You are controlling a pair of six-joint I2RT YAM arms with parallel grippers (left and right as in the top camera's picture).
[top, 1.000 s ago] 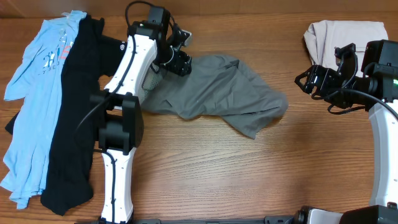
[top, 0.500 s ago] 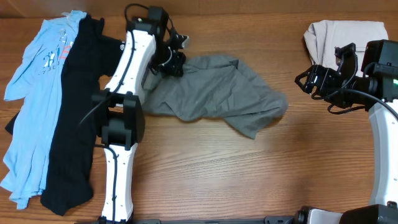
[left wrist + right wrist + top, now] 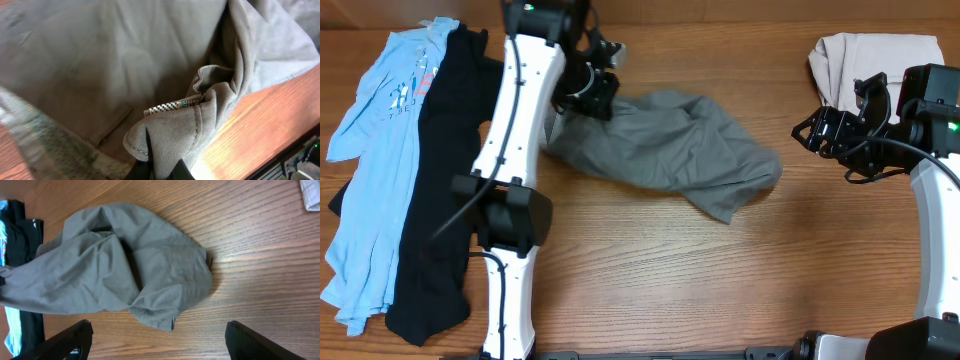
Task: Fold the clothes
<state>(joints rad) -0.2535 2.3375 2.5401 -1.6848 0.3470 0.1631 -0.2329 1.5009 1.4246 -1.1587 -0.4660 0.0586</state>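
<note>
Far left: light-blue shirt [image 3: 370, 150] lies spread out, with the black T-shirt [image 3: 435, 200] touching it on the right. My left gripper [image 3: 592, 95] is clamped on a bunched fold at the far-left edge of the grey-olive shorts [image 3: 670, 150]; a striped label [image 3: 172, 106] shows just beside the pinch. The shorts lie crumpled mid-table [image 3: 650, 290]. My right gripper [image 3: 823, 130] hangs well right of them, jaws wide, holding nothing. A folded beige cloth [image 3: 875, 55] sits at far right.

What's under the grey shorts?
Around the grey shorts only the wooden table shows. Whatever lies beneath is covered by the cloth; the left pincer pinches one edge.
</note>
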